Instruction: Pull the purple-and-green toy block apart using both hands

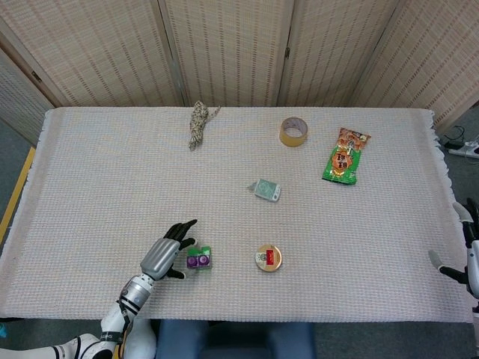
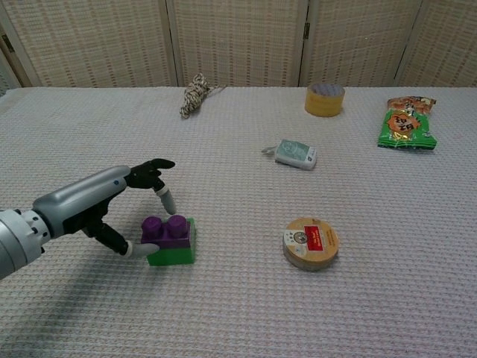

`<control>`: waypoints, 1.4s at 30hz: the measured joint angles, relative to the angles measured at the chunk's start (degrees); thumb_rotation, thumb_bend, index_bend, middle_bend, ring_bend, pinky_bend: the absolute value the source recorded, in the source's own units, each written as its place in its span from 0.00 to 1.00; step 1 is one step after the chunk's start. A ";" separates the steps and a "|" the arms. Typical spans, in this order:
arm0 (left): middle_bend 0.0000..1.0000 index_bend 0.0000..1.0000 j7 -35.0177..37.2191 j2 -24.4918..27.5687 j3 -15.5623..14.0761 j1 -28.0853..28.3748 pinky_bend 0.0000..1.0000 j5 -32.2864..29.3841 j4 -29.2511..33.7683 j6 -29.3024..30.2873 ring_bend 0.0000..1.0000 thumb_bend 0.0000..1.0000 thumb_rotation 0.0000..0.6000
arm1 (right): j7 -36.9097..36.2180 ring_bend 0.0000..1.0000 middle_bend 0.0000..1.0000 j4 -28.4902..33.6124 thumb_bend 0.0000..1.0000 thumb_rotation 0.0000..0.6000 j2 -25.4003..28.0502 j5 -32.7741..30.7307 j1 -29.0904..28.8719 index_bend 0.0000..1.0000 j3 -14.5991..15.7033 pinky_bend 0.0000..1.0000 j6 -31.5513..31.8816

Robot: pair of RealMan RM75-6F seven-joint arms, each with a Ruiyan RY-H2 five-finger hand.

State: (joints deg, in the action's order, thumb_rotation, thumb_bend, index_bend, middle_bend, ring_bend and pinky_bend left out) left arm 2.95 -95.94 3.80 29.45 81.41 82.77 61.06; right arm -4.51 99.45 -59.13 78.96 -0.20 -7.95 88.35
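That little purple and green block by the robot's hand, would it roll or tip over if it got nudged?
Probably not roll: the purple-and-green toy block is boxy and sits flat on the woven tablecloth. It looks like hard plastic, so likely stiff and light; a nudge from the left hand might slide it. The textured cloth may slow that a little.
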 measured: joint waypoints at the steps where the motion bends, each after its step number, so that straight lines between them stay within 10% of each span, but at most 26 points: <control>1: 0.04 0.45 0.23 -0.22 0.06 0.08 0.05 -0.13 -0.29 -0.13 0.00 0.27 1.00 | -0.10 0.00 0.00 -0.03 0.29 1.00 0.02 -0.13 -0.01 0.00 -0.07 0.00 -0.03; 29: 0.09 0.67 5.66 1.22 1.22 -0.51 0.00 -1.37 -0.78 1.51 0.00 0.57 1.00 | 0.75 0.00 0.00 -0.08 0.29 1.00 -0.49 0.23 0.04 0.00 -0.19 0.00 0.23; 42: 0.10 0.68 5.13 8.62 4.73 -2.06 0.00 -3.24 9.99 5.44 0.00 0.57 1.00 | -6.40 0.00 0.00 -6.67 0.29 1.00 -4.92 9.28 -5.08 0.00 1.23 0.00 -3.39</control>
State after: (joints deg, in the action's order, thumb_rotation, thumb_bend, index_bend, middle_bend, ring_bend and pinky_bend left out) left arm 8.07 -87.32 8.53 27.39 78.17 92.76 66.51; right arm -10.91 92.78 -64.04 88.24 -5.28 -6.72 84.96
